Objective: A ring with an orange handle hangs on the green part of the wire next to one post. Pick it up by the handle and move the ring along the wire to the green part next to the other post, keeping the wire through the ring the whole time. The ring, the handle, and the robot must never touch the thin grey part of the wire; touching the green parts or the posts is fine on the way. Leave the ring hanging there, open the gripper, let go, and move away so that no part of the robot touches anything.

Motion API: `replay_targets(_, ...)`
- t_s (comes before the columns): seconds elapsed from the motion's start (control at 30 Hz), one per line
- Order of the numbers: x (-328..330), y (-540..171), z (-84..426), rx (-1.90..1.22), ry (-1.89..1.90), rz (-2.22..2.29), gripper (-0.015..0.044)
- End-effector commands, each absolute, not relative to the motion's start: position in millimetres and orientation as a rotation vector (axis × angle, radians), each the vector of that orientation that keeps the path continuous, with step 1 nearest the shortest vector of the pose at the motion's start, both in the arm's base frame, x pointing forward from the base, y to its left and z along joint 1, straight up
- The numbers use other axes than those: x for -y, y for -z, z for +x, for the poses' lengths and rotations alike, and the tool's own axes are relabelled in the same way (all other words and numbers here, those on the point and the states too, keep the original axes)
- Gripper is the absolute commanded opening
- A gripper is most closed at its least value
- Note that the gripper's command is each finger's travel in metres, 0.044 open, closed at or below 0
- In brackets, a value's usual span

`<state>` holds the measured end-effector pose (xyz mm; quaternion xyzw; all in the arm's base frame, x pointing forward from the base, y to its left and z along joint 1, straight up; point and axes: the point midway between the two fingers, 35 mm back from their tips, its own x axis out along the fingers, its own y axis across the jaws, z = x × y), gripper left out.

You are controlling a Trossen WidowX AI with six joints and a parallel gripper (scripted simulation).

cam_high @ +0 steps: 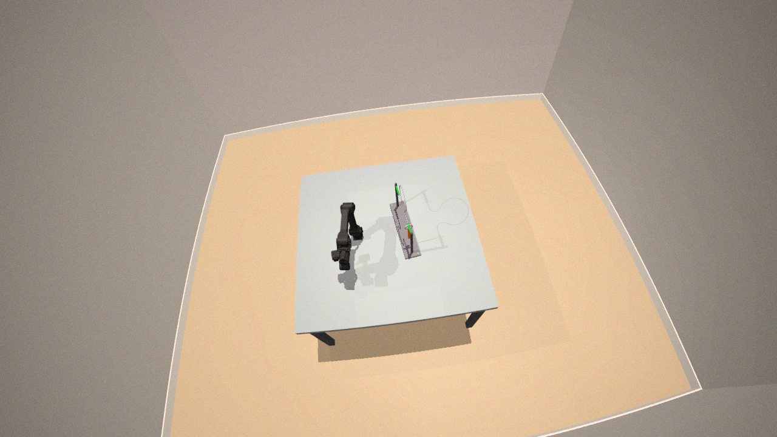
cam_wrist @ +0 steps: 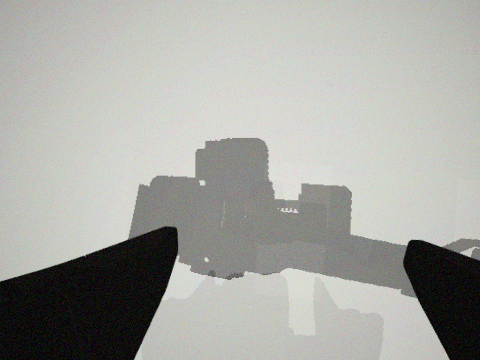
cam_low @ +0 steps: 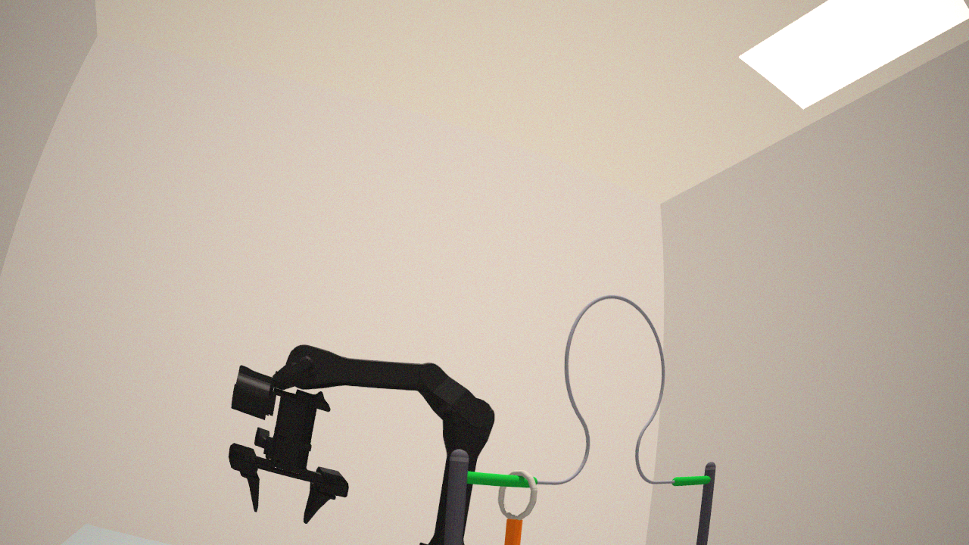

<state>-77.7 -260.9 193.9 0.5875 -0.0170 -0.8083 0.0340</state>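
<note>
Two black fingers are standing wide apart on my gripper (cam_high: 343, 261) (cam_low: 280, 516) (cam_wrist: 291, 245), with nothing between their tips. In the exterior view I am seeing them pointing down in the lower left of the frame; in the wrist view they are reaching in from the lower left and lower right corners, over a pale surface carrying grey shadows. Behind the gripper, my black arm (cam_high: 344, 223) (cam_low: 386, 374) is rising and bending over, its upper stretch running nearly level across the exterior frame.

Well apart from the fingers, the ring (cam_low: 502, 505) is hanging around a green part of the wire (cam_high: 409, 228) (cam_low: 489, 479), near the dark post (cam_high: 411, 244) (cam_low: 457, 501) at the bottom centre of the exterior frame. Its orange handle (cam_high: 409, 233) (cam_low: 513, 532) is pointing down below it.

From that green part, the thin grey wire (cam_low: 566, 365) is curving up into a tall loop right of centre, then coming down to the other green part (cam_high: 397, 190) (cam_low: 691, 481), which is meeting the other post (cam_high: 396, 194) (cam_low: 706, 505) at the lower right. From the top view, I am seeing both posts standing on a flat base (cam_high: 400, 228) on the pale table (cam_high: 326, 309).
</note>
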Motion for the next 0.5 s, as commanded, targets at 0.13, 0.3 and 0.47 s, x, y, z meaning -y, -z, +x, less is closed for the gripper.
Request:
replay_targets(0.13,276.0,-191.3,-76.8,0.009,2.422,1.783,0.0269)
replay_targets(0.3,296.7,-176.7,-62.3,-0.024,2.29,1.769,0.016)
replay_targets(0.47,334.8,-146.6,-23.1,-0.084,1.999,1.707,0.016)
